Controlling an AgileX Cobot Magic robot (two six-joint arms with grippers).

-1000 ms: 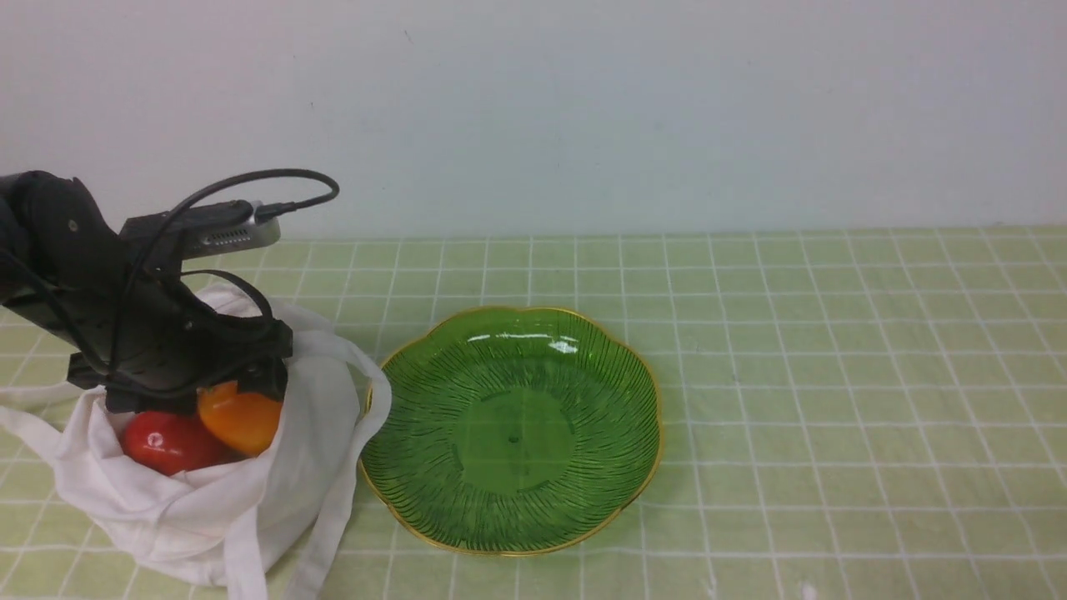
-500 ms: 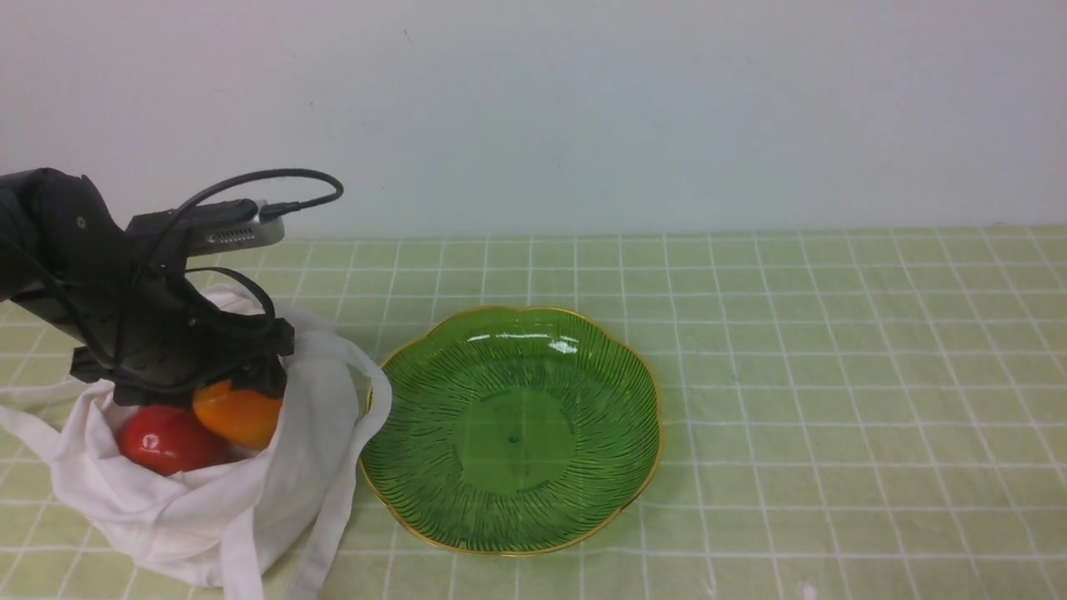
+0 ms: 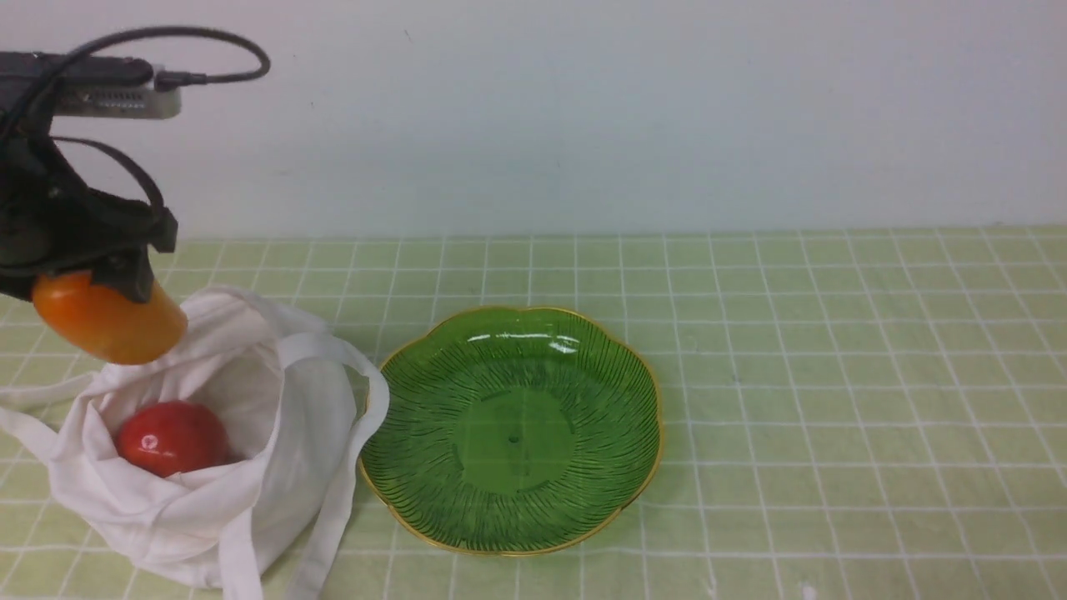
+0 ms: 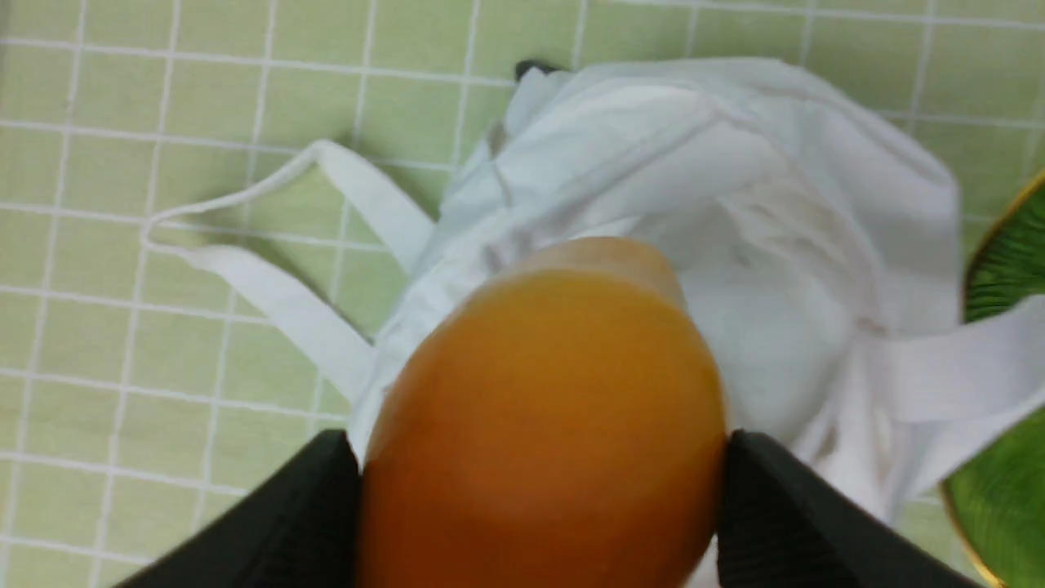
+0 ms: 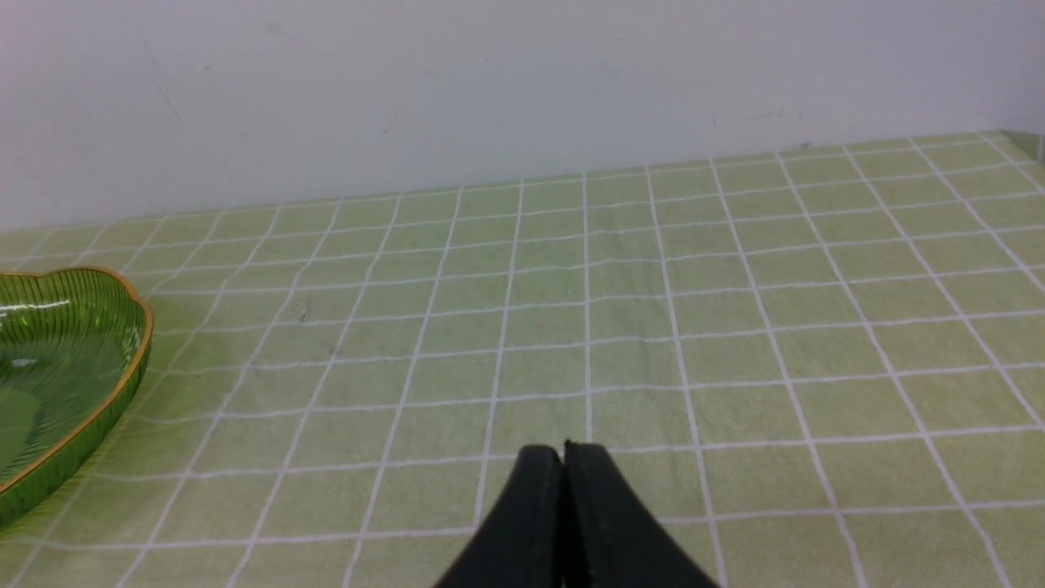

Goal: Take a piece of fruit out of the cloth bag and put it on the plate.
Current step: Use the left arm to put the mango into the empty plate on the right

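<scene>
The oblong orange piece of fruit (image 3: 108, 321) hangs in the air above the back left of the white cloth bag (image 3: 208, 492), clear of its mouth. My left gripper (image 3: 87, 279) is shut on it; in the left wrist view the fruit (image 4: 543, 425) fills the gap between both black fingers (image 4: 310, 506), with the bag (image 4: 735, 212) below. The green glass plate (image 3: 617, 367) with a gold rim lies on the table just right of the bag, with nothing on it. My right gripper (image 5: 563, 451) is shut and holds nothing, low over the tablecloth right of the plate (image 5: 122, 327).
A rounder red fruit (image 3: 171, 437) lies inside the bag. The bag's strap handles (image 3: 333, 492) trail toward the plate and the table's front edge; another strap (image 4: 277, 286) lies off to the bag's side. A white wall runs along the back of the green checked tablecloth (image 3: 834, 375).
My left gripper has risen and moved left, lifting the orange fruit out of the bag. The red fruit stays in the bag. The plate has not moved.
</scene>
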